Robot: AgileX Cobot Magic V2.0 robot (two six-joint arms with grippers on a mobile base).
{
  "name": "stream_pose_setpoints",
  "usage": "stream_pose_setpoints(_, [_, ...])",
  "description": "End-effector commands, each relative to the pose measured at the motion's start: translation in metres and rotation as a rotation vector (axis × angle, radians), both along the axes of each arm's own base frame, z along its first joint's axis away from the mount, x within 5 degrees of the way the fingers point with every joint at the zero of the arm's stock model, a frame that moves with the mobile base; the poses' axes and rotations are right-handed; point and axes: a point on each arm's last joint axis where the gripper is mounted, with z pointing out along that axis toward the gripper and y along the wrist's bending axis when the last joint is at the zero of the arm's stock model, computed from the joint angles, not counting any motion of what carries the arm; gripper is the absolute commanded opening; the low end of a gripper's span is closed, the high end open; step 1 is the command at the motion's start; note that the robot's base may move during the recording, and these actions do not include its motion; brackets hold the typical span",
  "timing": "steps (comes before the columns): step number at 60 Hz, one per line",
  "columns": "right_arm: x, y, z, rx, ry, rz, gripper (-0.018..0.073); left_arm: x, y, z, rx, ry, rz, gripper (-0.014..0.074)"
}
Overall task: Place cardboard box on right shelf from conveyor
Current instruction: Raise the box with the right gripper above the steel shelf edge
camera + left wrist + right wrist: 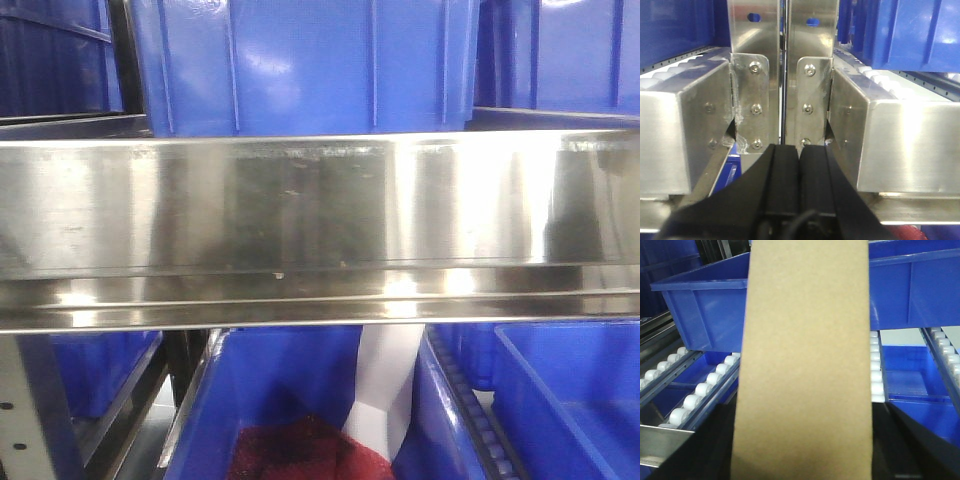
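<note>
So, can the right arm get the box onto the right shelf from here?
Probably yes. The right gripper holds the cardboard box over the right shelf, whose white rollers show bare either side. The blue bin behind may limit depth.

the steel shelf [320, 210] runs straight across with a broad, shiny front rail, carried on a grey upright [30, 410] with holes in it, and blue bins [300, 60] stand on it just behind the rail, the bins resting on tracks of white rollers [695, 390].
</note>
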Motion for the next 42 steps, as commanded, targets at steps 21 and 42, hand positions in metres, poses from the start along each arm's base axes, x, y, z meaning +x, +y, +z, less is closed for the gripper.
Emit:
stream_pose_setpoints(21, [0.021, 0.009, 0.024, -0.045, -0.137, 0.014, 0.0162, 0.0, 0.0, 0.005, -0.012, -0.088, 0.001, -0.0116])
stream_pose_setpoints(42, [0.109, 0.053, 0.064, -0.494, -0.243, 0.129, 0.0162, 0.0, 0.0, 0.005, -0.012, -0.088, 0.001, -0.0116])
